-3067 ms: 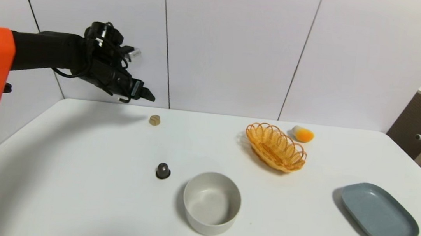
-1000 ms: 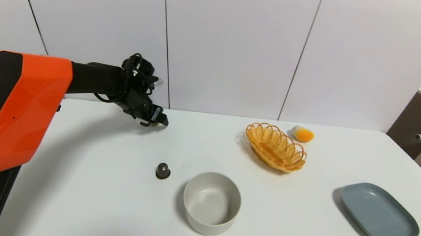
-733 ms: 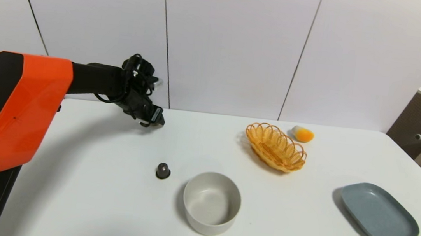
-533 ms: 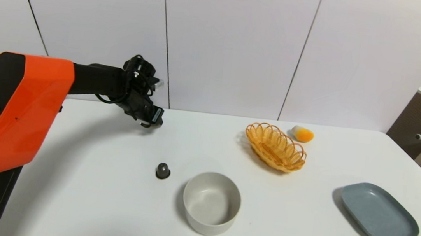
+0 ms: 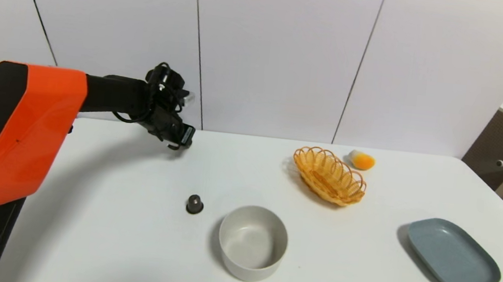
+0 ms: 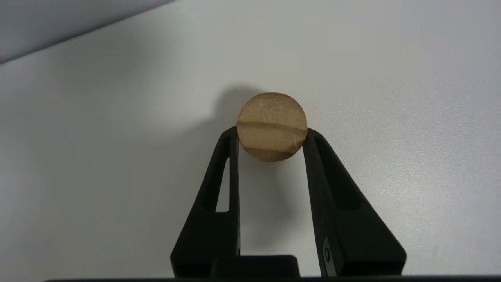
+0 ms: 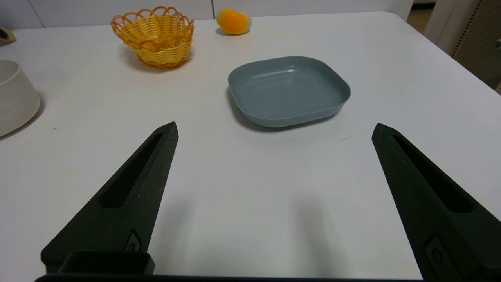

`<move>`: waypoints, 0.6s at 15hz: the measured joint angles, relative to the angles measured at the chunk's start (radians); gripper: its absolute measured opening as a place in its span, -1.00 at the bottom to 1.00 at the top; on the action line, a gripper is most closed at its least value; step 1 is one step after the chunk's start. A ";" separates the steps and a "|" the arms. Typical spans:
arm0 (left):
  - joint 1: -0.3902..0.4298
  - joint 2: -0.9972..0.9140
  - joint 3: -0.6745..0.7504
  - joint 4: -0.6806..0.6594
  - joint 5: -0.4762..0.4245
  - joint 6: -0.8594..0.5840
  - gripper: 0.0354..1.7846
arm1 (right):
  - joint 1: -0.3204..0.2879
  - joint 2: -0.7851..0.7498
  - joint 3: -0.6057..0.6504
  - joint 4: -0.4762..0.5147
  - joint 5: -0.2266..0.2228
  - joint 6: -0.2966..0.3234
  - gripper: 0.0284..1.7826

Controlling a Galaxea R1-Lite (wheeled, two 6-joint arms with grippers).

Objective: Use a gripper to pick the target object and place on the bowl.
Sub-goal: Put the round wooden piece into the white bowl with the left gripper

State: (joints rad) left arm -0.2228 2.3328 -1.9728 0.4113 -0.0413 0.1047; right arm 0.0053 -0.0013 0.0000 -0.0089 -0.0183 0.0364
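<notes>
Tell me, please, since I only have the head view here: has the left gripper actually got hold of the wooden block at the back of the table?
Observer: Yes. In the left wrist view the left gripper has both fingers pressed against the sides of the block.
Operator: Thank you. Which way is the block lying?
Observer: Its round face with the groove line faces the wrist camera.
Operator: And where is the right gripper?
Observer: The right gripper is open, low over the table, with the plate ahead of it.
</notes>
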 joint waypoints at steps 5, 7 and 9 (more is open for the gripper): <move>-0.005 -0.157 0.009 0.010 -0.003 -0.005 -0.45 | 0.000 0.000 0.000 0.000 0.000 0.000 0.92; -0.024 -0.257 0.013 0.010 -0.003 -0.011 -0.45 | 0.000 0.000 0.000 0.000 0.000 0.000 0.92; -0.077 -0.353 0.024 0.010 -0.003 -0.020 -0.45 | 0.000 0.000 0.000 0.000 0.000 0.000 0.92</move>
State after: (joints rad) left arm -0.2996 1.9800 -1.9487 0.4213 -0.0443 0.0851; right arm 0.0057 -0.0013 0.0000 -0.0089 -0.0181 0.0368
